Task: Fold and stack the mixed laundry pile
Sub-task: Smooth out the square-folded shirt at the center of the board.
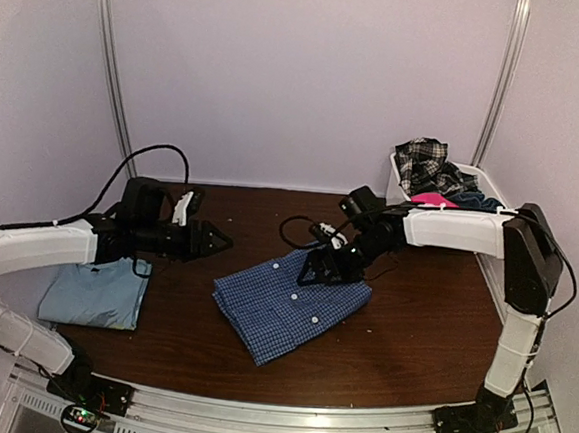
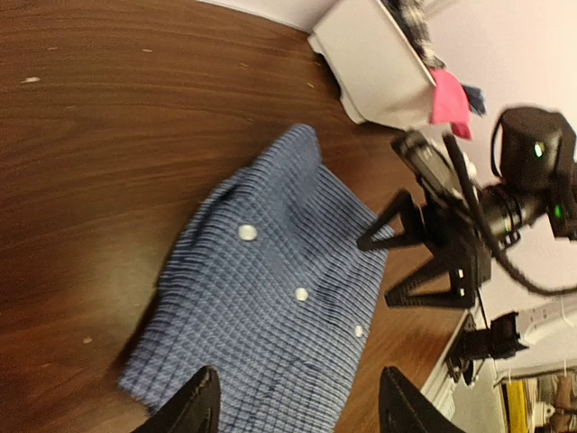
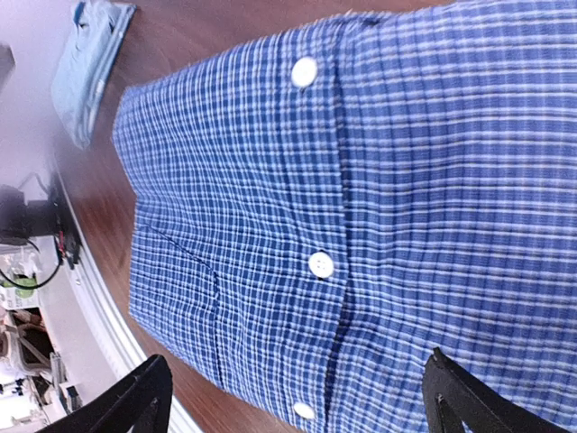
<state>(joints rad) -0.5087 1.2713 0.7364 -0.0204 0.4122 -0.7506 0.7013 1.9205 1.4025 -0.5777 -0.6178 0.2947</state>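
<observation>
The blue small-check button shirt (image 1: 288, 302) lies folded at the table's middle, buttons up. A folded light blue T-shirt (image 1: 95, 294) rests at the near left. My left gripper (image 1: 222, 239) hovers just left of the shirt's far corner, open and empty; in its wrist view the shirt (image 2: 270, 316) lies below the left gripper (image 2: 297, 401). My right gripper (image 1: 323, 269) stands open over the shirt's far right edge, holding nothing. The right wrist view shows the right gripper (image 3: 297, 397) spread above the shirt's button placket (image 3: 361, 207). More of the laundry pile sits in the basket.
A white plastic basket (image 1: 397, 178) stands at the back right, holding a black-white plaid piece (image 1: 421, 159), a hot pink piece (image 1: 433, 199) and dark navy pieces (image 1: 471, 199). Cables trail over the brown table (image 1: 410, 336) behind the shirt. Walls close in on three sides.
</observation>
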